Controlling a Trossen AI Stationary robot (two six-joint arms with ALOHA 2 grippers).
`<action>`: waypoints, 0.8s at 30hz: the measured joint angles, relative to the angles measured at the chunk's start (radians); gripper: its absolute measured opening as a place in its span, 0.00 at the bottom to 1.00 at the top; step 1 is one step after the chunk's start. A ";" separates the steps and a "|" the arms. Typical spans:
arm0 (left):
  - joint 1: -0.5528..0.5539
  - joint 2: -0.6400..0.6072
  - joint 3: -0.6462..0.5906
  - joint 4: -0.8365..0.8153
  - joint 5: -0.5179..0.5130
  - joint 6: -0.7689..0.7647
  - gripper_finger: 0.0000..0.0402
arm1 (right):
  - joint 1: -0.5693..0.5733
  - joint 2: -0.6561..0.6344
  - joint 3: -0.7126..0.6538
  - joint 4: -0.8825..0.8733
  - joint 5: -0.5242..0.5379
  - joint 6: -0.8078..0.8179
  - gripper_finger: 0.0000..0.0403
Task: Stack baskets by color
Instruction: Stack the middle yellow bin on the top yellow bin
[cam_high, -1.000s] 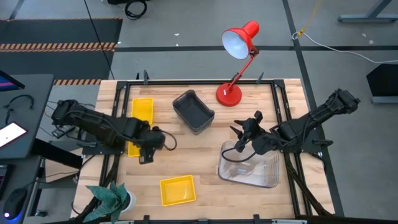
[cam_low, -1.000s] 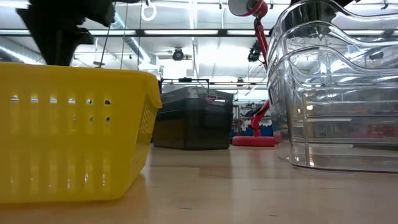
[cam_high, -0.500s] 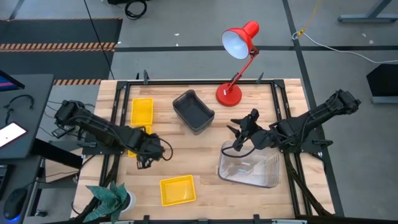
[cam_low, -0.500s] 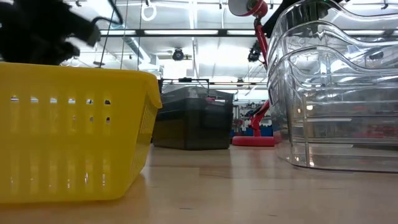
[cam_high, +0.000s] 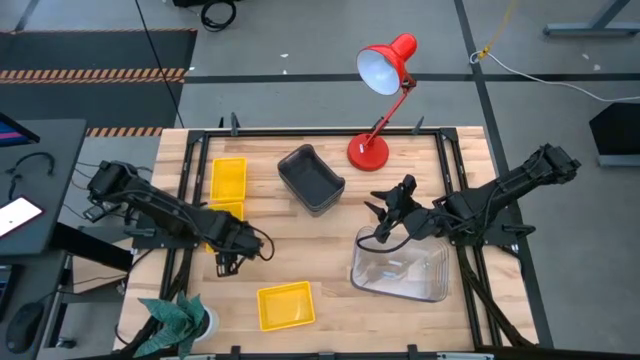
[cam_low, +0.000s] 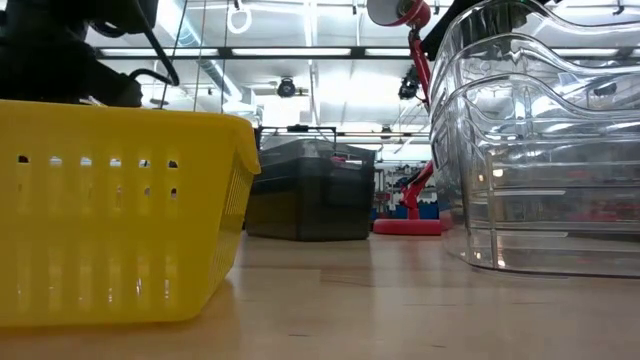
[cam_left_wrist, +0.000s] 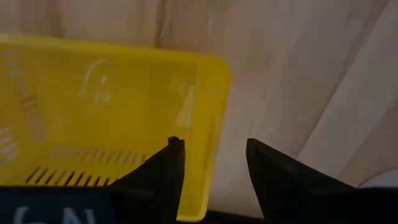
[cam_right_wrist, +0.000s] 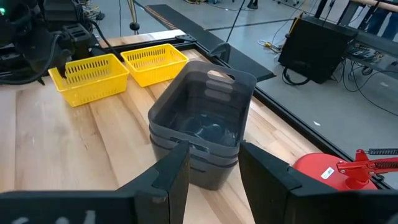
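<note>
Fingers of the left gripper (cam_left_wrist: 210, 163) are spread over a yellow basket's (cam_left_wrist: 106, 118) rim near the counter's (cam_high: 330, 240) left edge. Right gripper (cam_high: 385, 222), fingers spread and empty, hangs above the clear stack (cam_high: 400, 270); grey baskets (cam_high: 311, 179) sit mid-counter.

We count three yellow baskets (cam_high: 228, 177), one stack of grey baskets (cam_high: 311, 179) (at least two nested), one clear stack (cam_high: 400, 272), one red lamp (cam_high: 383, 70).

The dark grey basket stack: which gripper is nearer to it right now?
Right. The right gripper hovers just beside the dark grey basket stack, above the clear baskets. The left gripper is farther off, open over the rim of a yellow basket.
</note>
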 joint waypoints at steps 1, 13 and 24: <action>0.000 0.000 -0.006 0.016 0.000 0.004 0.44 | 0.000 0.000 0.000 0.000 0.000 0.000 0.36; 0.000 0.000 -0.082 0.108 -0.010 0.025 0.39 | 0.000 0.000 0.000 0.000 0.000 0.000 0.36; 0.002 0.000 -0.085 0.121 0.000 0.054 0.04 | 0.000 0.000 0.000 0.008 0.000 0.000 0.36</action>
